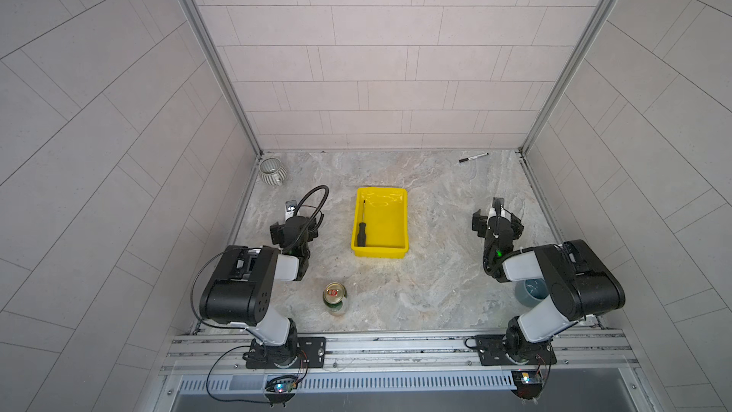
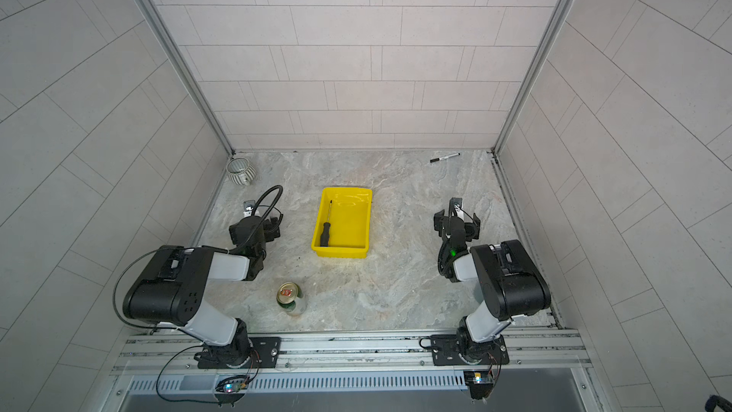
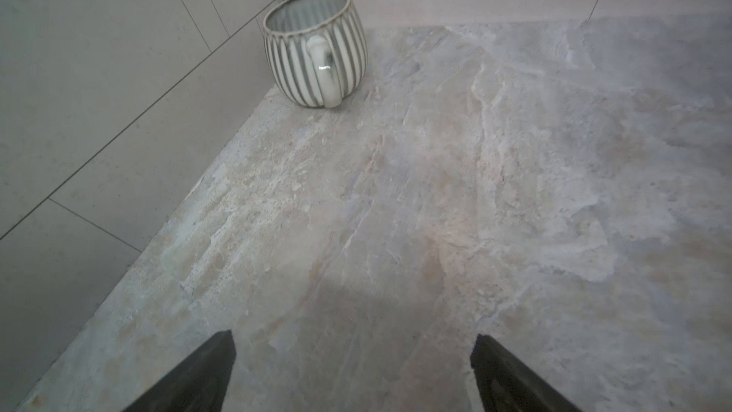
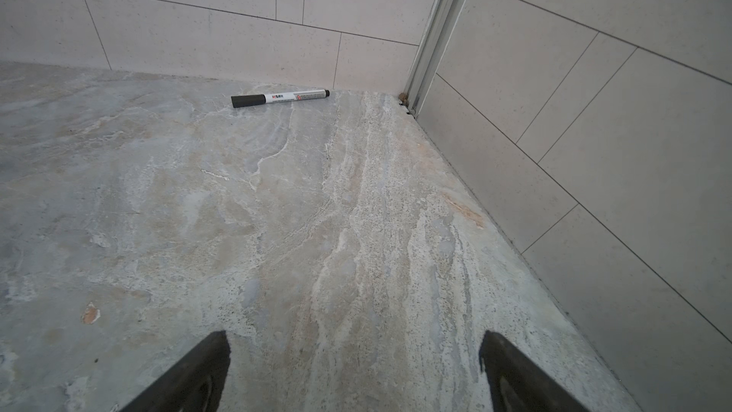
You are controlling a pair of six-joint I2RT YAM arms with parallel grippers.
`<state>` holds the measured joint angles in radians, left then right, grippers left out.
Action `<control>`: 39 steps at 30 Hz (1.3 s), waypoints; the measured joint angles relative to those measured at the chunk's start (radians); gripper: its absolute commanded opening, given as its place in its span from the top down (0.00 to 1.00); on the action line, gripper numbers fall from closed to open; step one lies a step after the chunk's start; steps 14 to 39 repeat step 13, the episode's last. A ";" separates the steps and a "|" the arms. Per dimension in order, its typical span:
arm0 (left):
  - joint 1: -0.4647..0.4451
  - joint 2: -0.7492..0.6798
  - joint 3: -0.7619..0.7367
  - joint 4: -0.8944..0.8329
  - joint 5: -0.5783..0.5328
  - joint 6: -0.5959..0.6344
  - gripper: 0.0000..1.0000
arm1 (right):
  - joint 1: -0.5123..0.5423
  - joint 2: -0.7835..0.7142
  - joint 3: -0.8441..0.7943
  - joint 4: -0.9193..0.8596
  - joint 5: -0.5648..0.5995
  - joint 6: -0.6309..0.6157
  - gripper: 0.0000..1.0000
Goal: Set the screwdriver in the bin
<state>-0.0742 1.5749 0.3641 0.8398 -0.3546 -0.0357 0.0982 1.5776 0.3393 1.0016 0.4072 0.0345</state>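
Yellow bin holds one screwdriver. Outside: one ribbed mug, one marker, one can, one blue cup. Left gripper and right gripper both gape, empty.

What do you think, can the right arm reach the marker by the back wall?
Probably yes. The right gripper is open and empty, and only bare table lies between it and the marker, though the stretch might be long.

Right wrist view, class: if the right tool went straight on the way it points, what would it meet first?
Probably the bare tabletop, since the open right tool seems to tilt downward. Beyond, the black marker by the back wall lies just aside of its line; depth is unclear.
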 measured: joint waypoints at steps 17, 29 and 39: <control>-0.001 0.011 0.005 0.092 0.049 0.029 0.00 | 0.002 0.000 0.004 0.000 0.000 0.000 0.00; -0.001 0.011 0.005 0.092 0.049 0.029 0.00 | 0.002 0.000 0.004 0.000 0.000 0.000 0.00; -0.001 0.011 0.005 0.092 0.049 0.029 0.00 | 0.002 0.000 0.004 0.000 0.000 0.000 0.00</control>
